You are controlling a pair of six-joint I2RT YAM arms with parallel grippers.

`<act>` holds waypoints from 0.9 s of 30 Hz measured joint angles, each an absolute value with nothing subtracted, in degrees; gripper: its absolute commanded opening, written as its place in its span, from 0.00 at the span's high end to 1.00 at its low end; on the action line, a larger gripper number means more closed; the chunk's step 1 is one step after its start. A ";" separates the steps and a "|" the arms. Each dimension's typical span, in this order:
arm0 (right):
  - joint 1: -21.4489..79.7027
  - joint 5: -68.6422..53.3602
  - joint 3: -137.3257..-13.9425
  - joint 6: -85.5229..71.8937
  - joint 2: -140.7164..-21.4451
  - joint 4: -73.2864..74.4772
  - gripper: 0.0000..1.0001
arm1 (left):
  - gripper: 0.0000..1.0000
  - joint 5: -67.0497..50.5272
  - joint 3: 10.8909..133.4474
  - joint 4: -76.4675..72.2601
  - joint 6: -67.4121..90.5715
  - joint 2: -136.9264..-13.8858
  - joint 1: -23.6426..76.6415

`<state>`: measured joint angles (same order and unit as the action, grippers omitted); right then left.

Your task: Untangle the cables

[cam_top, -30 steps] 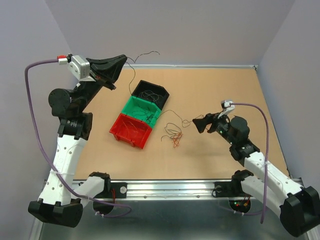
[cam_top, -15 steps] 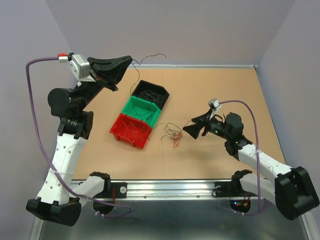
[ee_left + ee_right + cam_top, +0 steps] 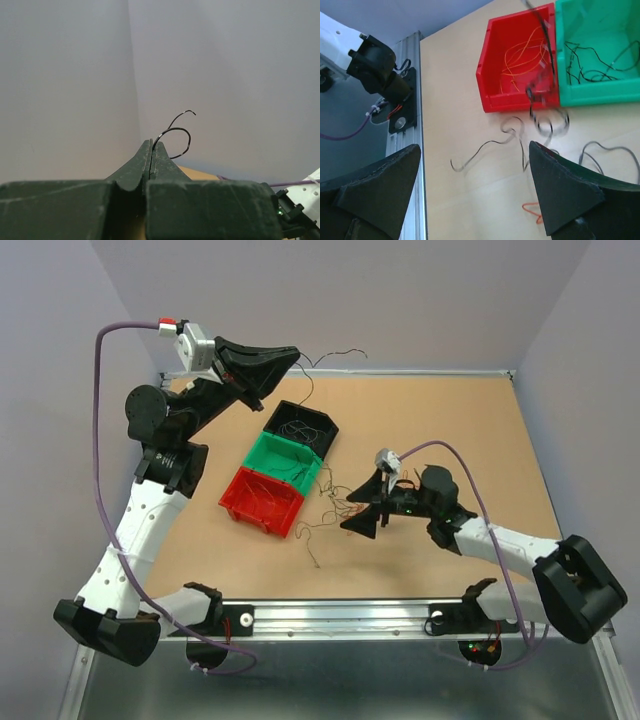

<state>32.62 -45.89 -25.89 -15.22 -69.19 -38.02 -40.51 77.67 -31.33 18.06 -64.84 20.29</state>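
Top external view, read from the near edge of the counter [image 3: 450, 430] outward. Over mid-counter the right gripper [image 3: 360, 523] hovers low, its dark wedge-shaped fingers [image 3: 560, 190] spread wide and holding nothing. Just under and beyond it lie the cables [image 3: 338, 505]: a loose knot of hair-thin red-orange and dark strands in curly loops, resting on the matt tan board, with one stray end trailing toward the near edge.

Toward the left edge, three open plastic bins stand in a touching diagonal row. The red bin [image 3: 255, 521] is nearest and holds orange wire, the green bin [image 3: 258, 457] holds dark wire, and the black bin [image 3: 310, 412] is farthest. High above the far left corner, the left gripper [image 3: 290, 358] is clenched on a single black strand [image 3: 176, 129]. Its free end curls past the tips, and its other end appears to drop toward the black bin.

The strands are probably near weightless, springy and quick to snag. A free end or outer loop, away from the knot, looks like the best hold.
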 measured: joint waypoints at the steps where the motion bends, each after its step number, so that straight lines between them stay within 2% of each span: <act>1: 33.95 -45.54 -27.07 -14.72 -70.57 -38.02 0.07 | 1.00 -40.53 77.71 -31.11 18.17 -65.08 20.58; 13: 40.73 -30.63 -38.46 -9.28 -83.92 -35.31 0.19 | 1.00 -40.53 79.81 -29.08 18.41 -65.41 21.71; 19: 41.06 -26.65 -41.12 -8.49 -88.25 -33.34 0.43 | 1.00 -39.68 81.21 -28.23 17.50 -64.95 21.78; 21: 41.15 -25.74 -42.13 -8.36 -89.60 -32.82 0.54 | 1.00 -38.81 81.73 -27.70 16.82 -64.77 21.78; 22: 41.28 -25.30 -42.81 -8.27 -90.50 -32.47 0.63 | 1.00 -38.28 82.15 -27.33 16.34 -64.73 21.78; 27: 41.39 -24.01 -44.49 -7.68 -92.51 -32.27 0.66 | 1.00 -33.15 85.67 -24.05 13.67 -64.75 21.78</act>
<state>41.39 -24.01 -44.49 -7.68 -92.51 -32.27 -33.15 85.67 -24.05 13.67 -64.75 21.78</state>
